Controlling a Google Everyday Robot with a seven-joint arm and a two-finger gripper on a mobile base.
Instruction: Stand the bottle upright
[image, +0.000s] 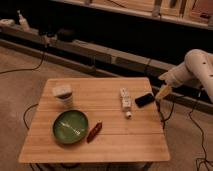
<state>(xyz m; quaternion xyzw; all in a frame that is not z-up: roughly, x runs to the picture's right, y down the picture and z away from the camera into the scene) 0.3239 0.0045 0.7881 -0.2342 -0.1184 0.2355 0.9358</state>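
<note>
**Bottle lies flat near the table's right edge; gripper hangs just off that edge**

The gripper, a pale yellowish tip on the end of the rounded white arm, sits at the right edge of the wooden table, just beside the black phone. Whether it is open or closed cannot be told from this view, and nothing shows as held in it. It is apart from the bottle.

The bottle is a small white plastic cylinder lying on its side in the right half of the tabletop, its long axis running from the far side toward the near side. The phone, flat and dark, lies just to its right at a slant.

The tabletop is made of light wooden planks with straight edges. On the left half stand a white cup and, nearer the front, a round green bowl with a streak of light reflected in it. A red-brown oblong object lies just beside the bowl's right rim.

Bare wood stretches in front of the bottle down to the near right corner, and between the bottle and the cup.
</note>
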